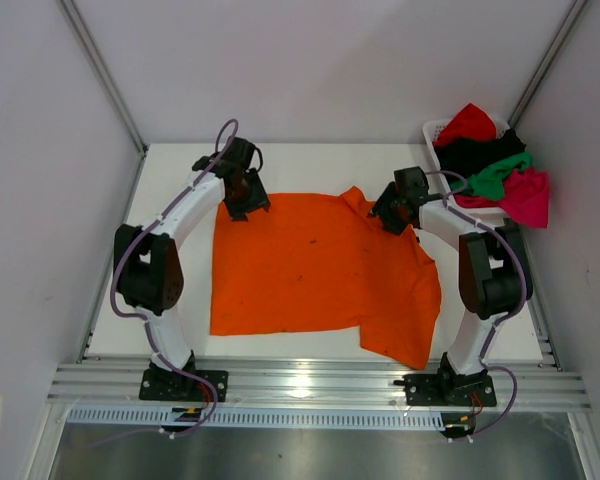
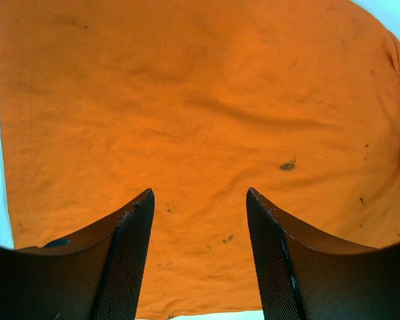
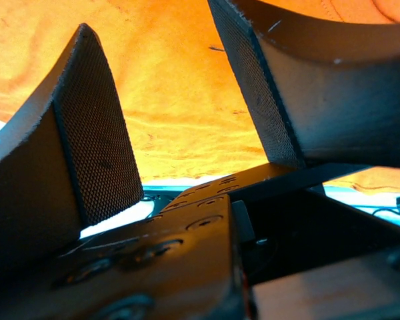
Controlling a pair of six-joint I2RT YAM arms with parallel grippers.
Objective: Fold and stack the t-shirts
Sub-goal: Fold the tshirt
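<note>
A bright orange t-shirt (image 1: pixel 310 270) lies spread flat on the white table, with its right side rumpled toward the front edge. My left gripper (image 1: pixel 248 200) hovers at the shirt's far left corner. In the left wrist view that gripper (image 2: pixel 200 193) stands open over the orange cloth (image 2: pixel 200 100), nothing between its fingers. My right gripper (image 1: pixel 390 215) is at the shirt's far right, by the collar. Seen from the right wrist, it (image 3: pixel 150 20) is open too, with orange cloth (image 3: pixel 173 113) beyond the fingers. Red (image 1: pixel 467 123), black (image 1: pixel 470 153), green (image 1: pixel 498 175) and magenta-pink (image 1: pixel 525 195) t-shirts are piled in the basket.
A white slatted basket (image 1: pixel 432 130) stands at the back right corner, overflowing with shirts. The white table (image 1: pixel 180 170) is edged by grey walls on both sides and a metal rail (image 1: pixel 320 385) at the front, where both arm bases sit.
</note>
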